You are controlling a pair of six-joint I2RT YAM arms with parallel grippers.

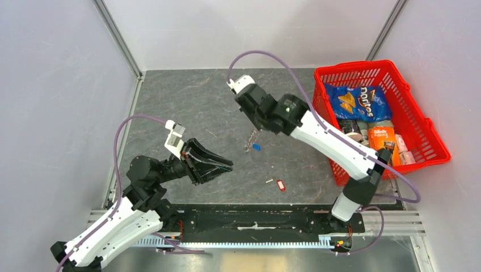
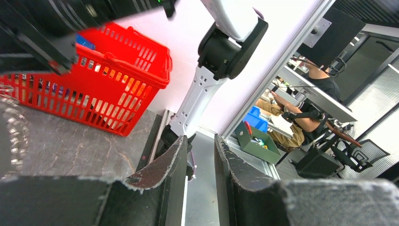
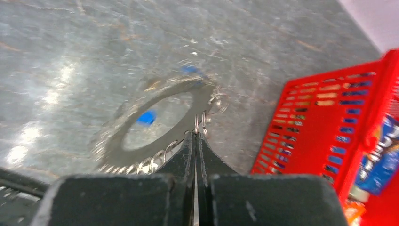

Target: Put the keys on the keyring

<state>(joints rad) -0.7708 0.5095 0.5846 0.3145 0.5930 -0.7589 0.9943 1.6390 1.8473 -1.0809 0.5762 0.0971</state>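
The right gripper was closed edge-on upon the keyring, its fingers pinched on small wire loops at the rim with no gap between them. The ring was held over the middle of the table, hanging below the fingers. Whether its lower edge touched the surface could not be told. More such loops were gathered at the rim just beside the grip. A blue tag was seen through the wide hole.

Nearer and to the right, a single silver key with a red tag lay on the table, apart from the ring. At the near left, the left gripper was set narrow, with a slim gap between its fingers and nothing held. A red basket of groceries stood at the far right.

The ring was judged stiff, flat and rather heavy for a pinch at one edge, so it could swivel or slip on smooth metal. A hold well onto the flat band, not on the teeth, was judged safer. The loose key was judged light, thin and hard to lift from a flat surface. The plastic tag was judged the best place to take hold, which would leave the metal end free.
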